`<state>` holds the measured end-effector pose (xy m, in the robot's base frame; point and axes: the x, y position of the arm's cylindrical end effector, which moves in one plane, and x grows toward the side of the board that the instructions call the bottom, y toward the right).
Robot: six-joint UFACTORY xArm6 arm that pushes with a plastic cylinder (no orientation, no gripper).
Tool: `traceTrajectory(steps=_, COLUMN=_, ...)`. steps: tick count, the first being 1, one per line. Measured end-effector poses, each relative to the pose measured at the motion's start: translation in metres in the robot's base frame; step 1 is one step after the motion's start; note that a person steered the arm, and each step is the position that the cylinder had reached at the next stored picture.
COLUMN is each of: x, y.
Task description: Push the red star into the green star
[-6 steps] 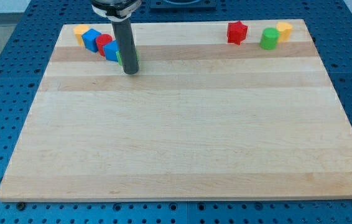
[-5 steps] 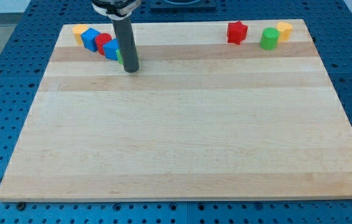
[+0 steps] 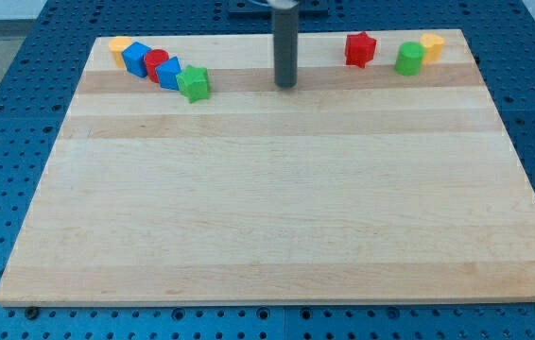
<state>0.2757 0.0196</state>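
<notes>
The red star [image 3: 360, 48] lies near the view's top right on the wooden board [image 3: 277, 217]. The green star [image 3: 193, 83] lies at the top left, at the right end of a row of blocks. My tip [image 3: 286, 84] rests on the board between them, about a hand's width left of the red star and well right of the green star, touching neither.
A yellow block [image 3: 119, 45], a blue block [image 3: 137, 57], a red cylinder [image 3: 157, 63] and another blue block [image 3: 169, 74] run diagonally up-left from the green star. A green cylinder [image 3: 409, 59] and a yellow block [image 3: 431, 45] sit right of the red star.
My tip has moved from right next to the green star far to the right, toward the red star. The green star, previously hidden behind the rod, now shows fully. No block moved.
</notes>
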Motion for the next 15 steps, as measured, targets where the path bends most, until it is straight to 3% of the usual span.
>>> traceTrajectory(steps=1, x=-0.069, y=0.013)
traceTrajectory(steps=2, x=-0.083, y=0.031)
traceTrajectory(steps=4, x=-0.083, y=0.142)
traceTrajectory(steps=6, x=-0.052, y=0.121)
traceTrajectory(steps=8, x=-0.054, y=0.089)
traceTrajectory(steps=13, x=0.041, y=0.102)
traceTrajectory(steps=15, x=0.041, y=0.077)
